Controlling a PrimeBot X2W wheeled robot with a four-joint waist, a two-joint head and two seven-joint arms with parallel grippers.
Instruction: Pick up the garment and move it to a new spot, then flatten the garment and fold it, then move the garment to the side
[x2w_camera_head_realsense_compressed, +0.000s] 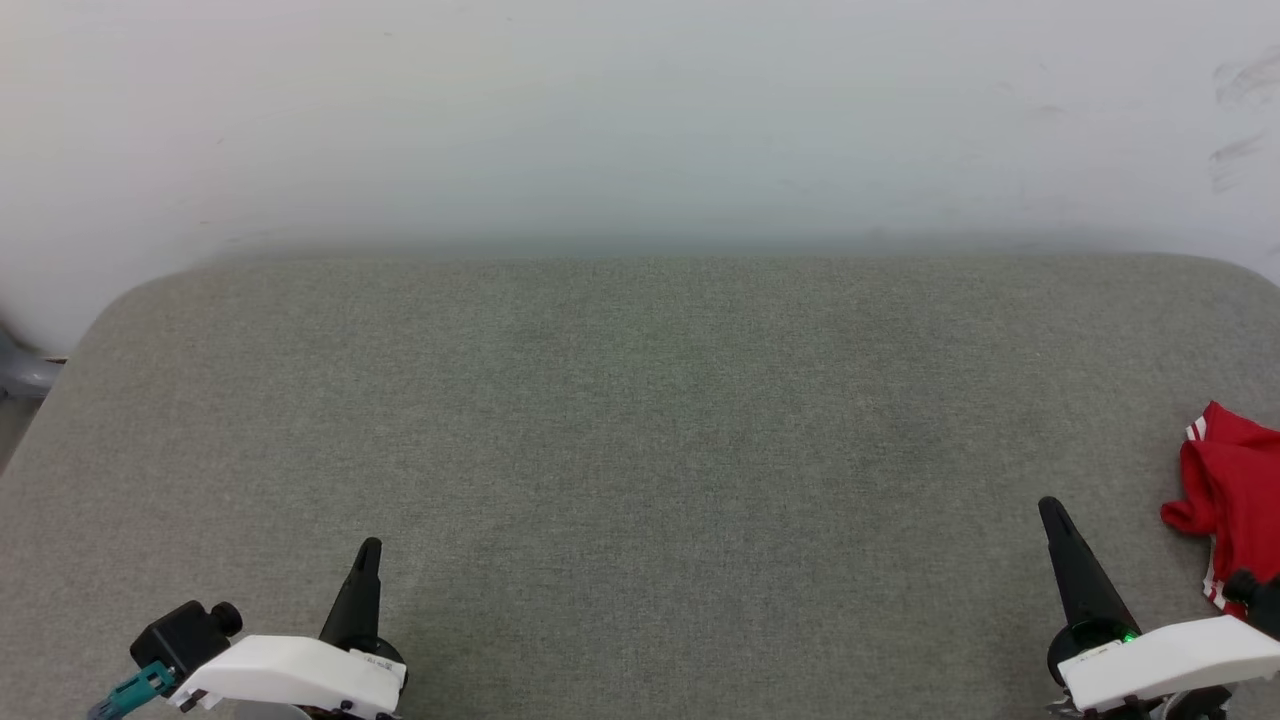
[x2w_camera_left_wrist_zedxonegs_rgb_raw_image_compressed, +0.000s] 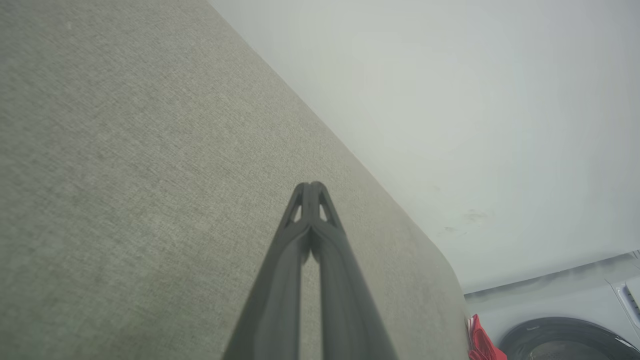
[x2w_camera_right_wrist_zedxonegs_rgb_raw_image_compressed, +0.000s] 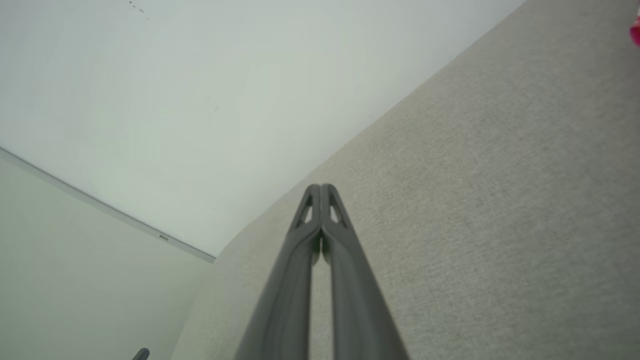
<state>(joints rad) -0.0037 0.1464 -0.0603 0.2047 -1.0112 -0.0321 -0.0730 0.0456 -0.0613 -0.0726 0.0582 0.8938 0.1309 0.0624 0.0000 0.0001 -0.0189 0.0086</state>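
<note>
The garment (x2w_camera_head_realsense_compressed: 1232, 495) lies crumpled at the right edge of the grey padded table (x2w_camera_head_realsense_compressed: 640, 420), red with white striped trim, partly cut off by the picture's edge. A red scrap of the garment (x2w_camera_left_wrist_zedxonegs_rgb_raw_image_compressed: 481, 342) also shows low in the left wrist view, and a blurred sliver of the garment (x2w_camera_right_wrist_zedxonegs_rgb_raw_image_compressed: 636, 31) at the right wrist view's top right corner. My right gripper (x2w_camera_head_realsense_compressed: 1050, 507) is shut and empty, just left of the garment and apart from it. Far off at the lower left, my left gripper (x2w_camera_head_realsense_compressed: 370, 548) is shut and empty. Both wrist views show the fingertips pressed together, left gripper (x2w_camera_left_wrist_zedxonegs_rgb_raw_image_compressed: 311, 186), right gripper (x2w_camera_right_wrist_zedxonegs_rgb_raw_image_compressed: 320, 187).
A pale wall (x2w_camera_head_realsense_compressed: 640, 120) runs along the table's far edge. A white washing machine with a dark round door (x2w_camera_left_wrist_zedxonegs_rgb_raw_image_compressed: 565, 335) stands beyond the table's right end. A grey object (x2w_camera_head_realsense_compressed: 20, 370) pokes in past the table's left corner.
</note>
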